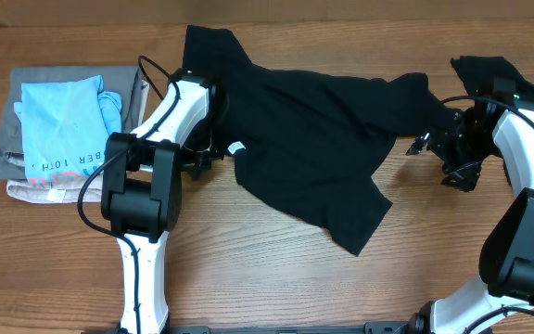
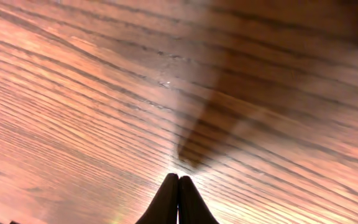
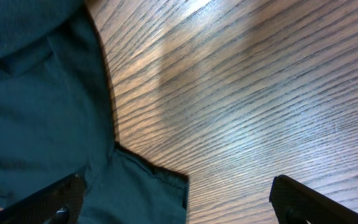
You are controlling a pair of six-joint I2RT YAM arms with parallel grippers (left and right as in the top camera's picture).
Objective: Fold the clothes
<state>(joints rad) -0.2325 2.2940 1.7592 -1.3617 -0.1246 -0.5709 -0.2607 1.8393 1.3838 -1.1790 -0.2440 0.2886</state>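
Observation:
A large black T-shirt (image 1: 313, 139) lies spread and rumpled across the middle of the wooden table (image 1: 341, 278). A second black garment (image 1: 480, 70) lies at the far right, partly hidden by my right arm. My left gripper (image 1: 200, 163) is shut and empty at the T-shirt's left edge. In the left wrist view its gripper (image 2: 178, 182) points at bare wood. My right gripper (image 1: 426, 144) stands open just right of the T-shirt's sleeve (image 1: 413, 93). In the right wrist view the hemmed sleeve corner (image 3: 160, 186) lies between the wide-apart fingers (image 3: 55, 199), with nothing gripped.
At the left end of the table a folded light-blue shirt with dark lettering (image 1: 63, 130) lies on folded grey and beige garments (image 1: 12, 148). A small white tag (image 1: 237, 147) shows on the T-shirt's left side.

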